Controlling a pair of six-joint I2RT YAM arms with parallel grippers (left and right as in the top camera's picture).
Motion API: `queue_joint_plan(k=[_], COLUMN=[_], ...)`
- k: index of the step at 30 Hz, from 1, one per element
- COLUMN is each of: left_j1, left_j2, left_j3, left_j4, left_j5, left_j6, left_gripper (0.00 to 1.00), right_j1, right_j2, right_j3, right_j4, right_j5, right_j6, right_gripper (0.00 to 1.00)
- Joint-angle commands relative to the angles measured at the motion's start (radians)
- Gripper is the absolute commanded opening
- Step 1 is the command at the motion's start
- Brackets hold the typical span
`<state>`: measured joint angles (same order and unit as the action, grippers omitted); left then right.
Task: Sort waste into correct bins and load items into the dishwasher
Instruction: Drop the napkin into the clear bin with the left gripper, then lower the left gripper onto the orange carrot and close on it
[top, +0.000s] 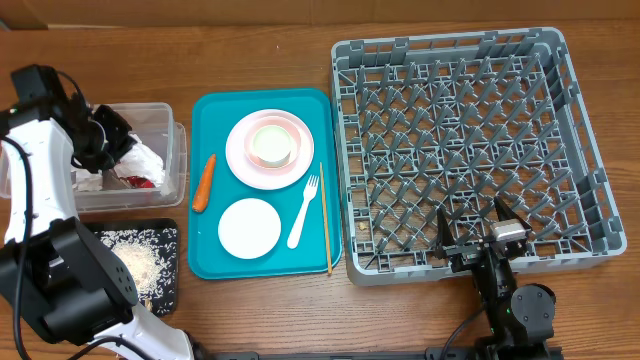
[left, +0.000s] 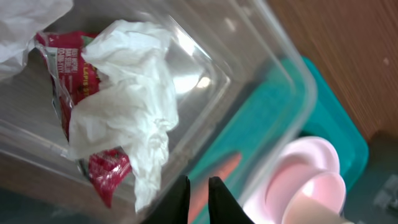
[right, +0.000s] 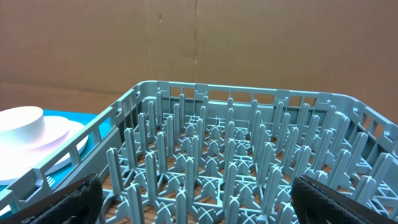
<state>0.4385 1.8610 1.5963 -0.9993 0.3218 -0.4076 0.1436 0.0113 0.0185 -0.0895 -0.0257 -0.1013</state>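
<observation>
The wrapper (left: 59, 59) is red with white lettering, too blurred to read. It lies in the tub (left: 249, 68), partly under the napkin (left: 130, 106). The left gripper (left: 198, 199) hangs over the tub, its jaws almost pressed together with only a slit between them and nothing in it.

Only the overhead view shows the black tray (top: 165, 235) beside the tub, with rice (top: 135, 262) in it. It also shows the teal tray (top: 310, 110), which carries the carrot (top: 205, 182), a pink bowl (top: 272, 147) on the plate (top: 238, 150), a white bowl (top: 250, 227), the fork (top: 303, 212) and the chopstick (top: 325, 215). The left wrist view catches the carrot through the tub wall.

The rack (top: 470, 130) stands on the bench (top: 260, 320), just beside the teal tray. The right gripper (right: 199, 202) is at its near edge, jaws spread wide and holding nothing.
</observation>
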Motion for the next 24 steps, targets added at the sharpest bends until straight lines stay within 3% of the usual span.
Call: queue_joint_plan(k=[1, 4, 10, 13, 19, 21, 24], left_j1=[-0.035, -0.099, -0.270, -0.344, -0.431, -0.438, -0.439], left_j2=[-0.138, -0.205, -0.197, -0.196, -0.196, -0.196, -0.196], left_j3=[0.055, 0.055, 0.031, -0.024, -0.158, -0.197, -0.274], left_j4=[-0.071, -0.172, -0.352, -0.338, -0.263, -0.238, -0.184], left_j5=[0.043, -0.027, -0.035, -0.046, -0.249, -0.277, -0.327], left_j6=[0.124, 0.145, 0.166, 0.192, 0.201, 0.202, 0.202], left_gripper=[0.09, 0.04, 0.04, 0.04, 0.04, 0.08, 0.25], right_j1=[-0.006, -0.006, -0.006, -0.006, -0.006, -0.006, -0.006], right_j2=[-0.008, -0.008, -0.008, -0.008, -0.008, -0.008, -0.008], right_j3=[-0.010, -0.010, -0.010, -0.010, -0.010, -0.010, -0.010], right_j4=[0.005, 0.005, 0.005, 0.005, 0.005, 0.005, 0.005], right_j5=[0.003, 0.003, 0.003, 0.003, 0.003, 0.003, 0.003], right_j6=[-0.001, 0.000, 0.000, -0.001, 0.000, 0.000, 0.000], right_gripper=[1.00, 1.00, 1.00, 1.00, 1.00, 1.00, 1.00])
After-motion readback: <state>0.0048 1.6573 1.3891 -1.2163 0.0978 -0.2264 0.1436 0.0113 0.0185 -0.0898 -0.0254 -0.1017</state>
